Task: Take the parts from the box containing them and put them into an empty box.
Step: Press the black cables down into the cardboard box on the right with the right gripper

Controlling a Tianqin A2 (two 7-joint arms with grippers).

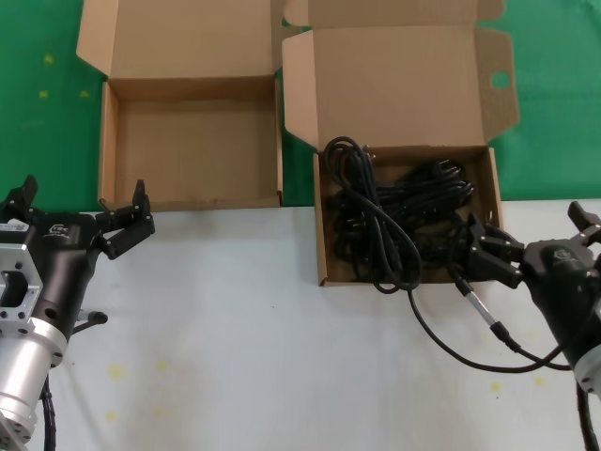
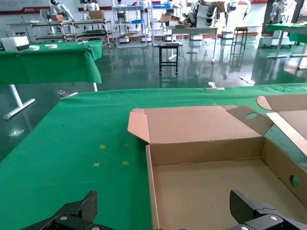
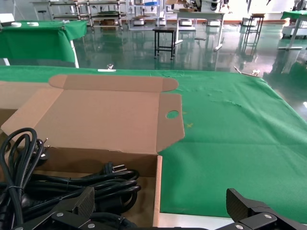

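The parts, black power cords point(image 1: 394, 216), lie tangled in the right-hand carton point(image 1: 322, 235), whose lid flap has a round hole. One loop hangs over its front wall. The empty box point(image 1: 105, 141) stands open beside it, on the left. My right gripper point(image 1: 531, 224) is open at the full carton's near right corner, straddling its right wall. The right wrist view shows the cords point(image 3: 72, 182) beside that gripper point(image 3: 160, 199). My left gripper point(image 1: 83, 199) is open at the empty box's near left corner. In the left wrist view it point(image 2: 165, 203) straddles the left wall of that box point(image 2: 151, 191).
Both cartons sit at the far edge of the white table point(image 1: 263, 357), with green cloth point(image 1: 38, 85) behind them. A thin black cable with a metal connector point(image 1: 474, 310) runs across the table to my right arm.
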